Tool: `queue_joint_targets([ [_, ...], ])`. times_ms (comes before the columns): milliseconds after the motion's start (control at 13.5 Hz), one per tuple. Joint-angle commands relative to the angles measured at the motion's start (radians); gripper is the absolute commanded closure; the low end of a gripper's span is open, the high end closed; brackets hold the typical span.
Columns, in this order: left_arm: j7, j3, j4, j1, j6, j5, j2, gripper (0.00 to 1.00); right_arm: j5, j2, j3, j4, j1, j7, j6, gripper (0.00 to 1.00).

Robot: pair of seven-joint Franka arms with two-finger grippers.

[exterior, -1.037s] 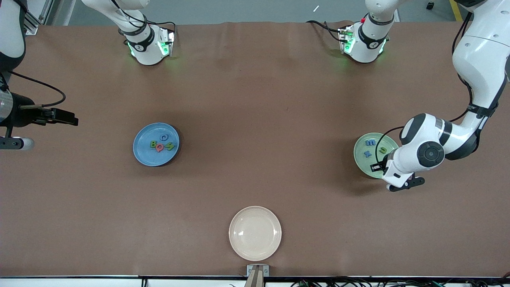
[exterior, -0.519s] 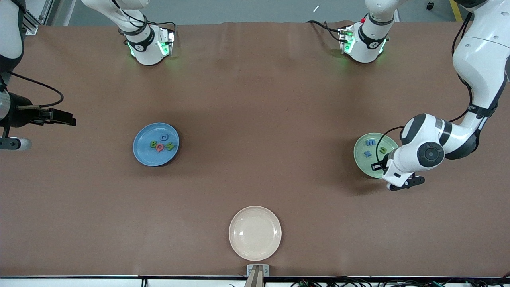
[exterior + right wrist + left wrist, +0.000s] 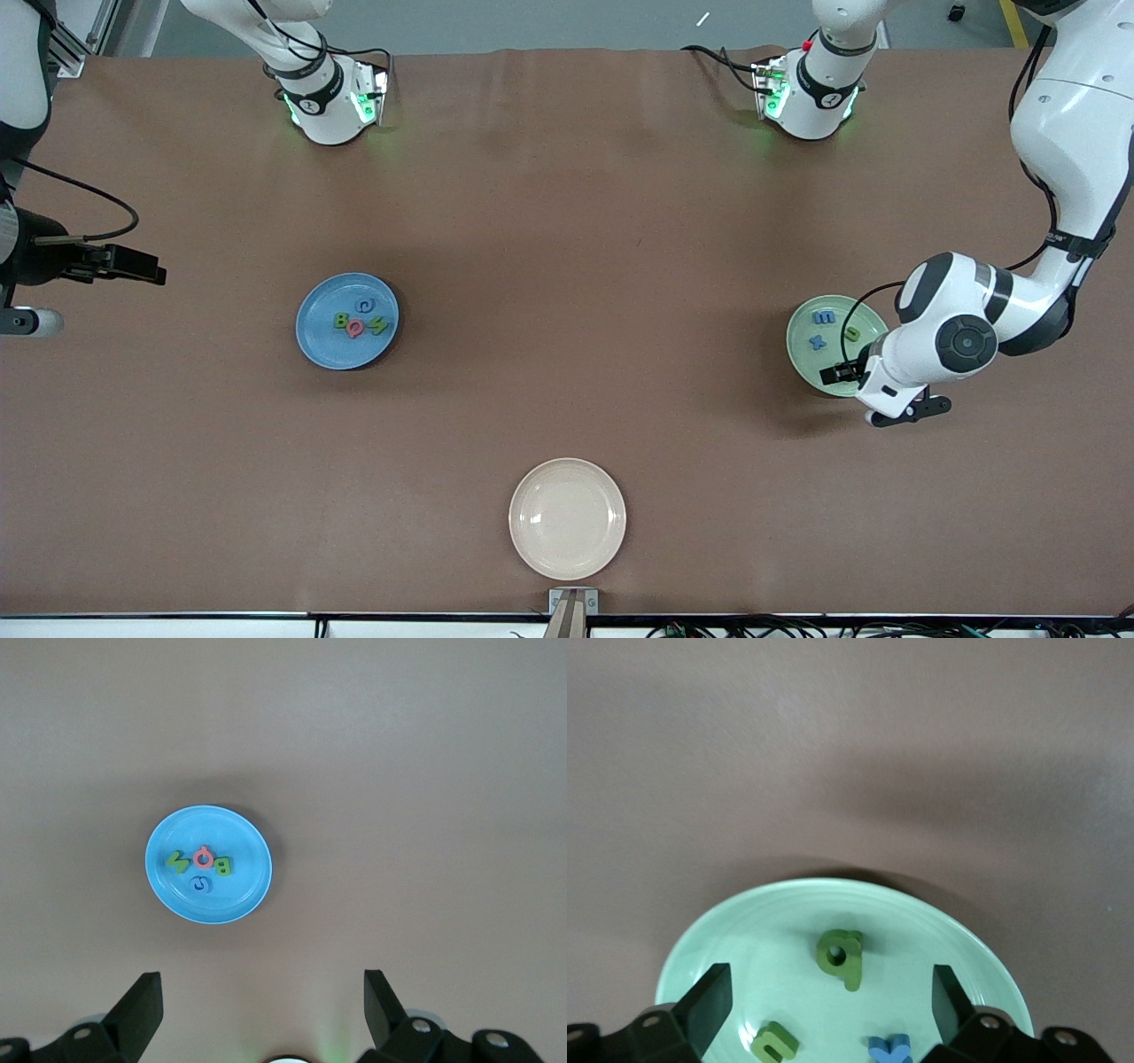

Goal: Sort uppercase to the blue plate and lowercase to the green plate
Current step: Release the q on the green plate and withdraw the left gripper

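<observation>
Left wrist view: left gripper spread wide over green plate, green q loose; right gripper likewise open, waiting.

The front view gives you a high, steep look down across the whole bench, facing both arm bases along its top edge. It takes in the blue plate, the green plate and a cream plate.

The left wrist view looks straight down from close above the green plate, between the spread fingers of the left tool; you find that same plate at the left arm's end of the bench in the front view.

The right wrist view looks down from much higher, past the parted fingers of the right tool, onto the blue plate, also shared with the front view.
</observation>
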Motion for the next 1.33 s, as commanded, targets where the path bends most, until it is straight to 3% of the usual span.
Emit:
queue_joint_targets([
  [0,0.014,-0.011,-0.001,0.015,-0.008,0.002,-0.039,0.01,-0.007,-0.010,-0.004,0.019,0.015,0.024,0.007,0.00],
  [296,0.087,-0.027,0.028,0.042,-0.032,-0.041,-0.041,0.01,-0.007,-0.012,-0.004,0.027,0.007,0.021,0.009,0.00],
  [519,0.161,-0.005,0.103,-0.021,-0.111,-0.148,-0.041,0.01,0.000,-0.013,-0.007,0.022,0.004,0.023,0.000,0.00],
  [593,0.189,0.040,0.126,-0.073,-0.124,-0.206,-0.048,0.01,0.002,-0.015,-0.007,0.021,0.003,0.020,-0.010,0.00],
  [667,0.224,0.128,0.143,-0.146,-0.128,-0.289,-0.088,0.01,0.002,-0.016,-0.007,0.016,0.003,0.018,-0.016,0.00],
  [963,0.472,0.694,0.133,-0.614,-0.126,-0.681,-0.230,0.02,0.002,-0.065,-0.005,-0.016,0.003,0.014,-0.060,0.00],
  [1037,0.520,0.783,0.122,-0.688,-0.128,-0.734,-0.244,0.02,0.002,-0.088,-0.005,-0.027,0.003,0.012,-0.062,0.00],
  [1111,0.549,0.831,0.119,-0.722,-0.129,-0.753,-0.264,0.02,0.002,-0.113,-0.005,-0.039,0.004,0.012,-0.062,0.00],
  [1259,0.557,0.833,0.120,-0.718,-0.154,-0.751,-0.309,0.01,0.002,-0.153,-0.004,-0.050,0.004,0.012,-0.063,0.00],
])
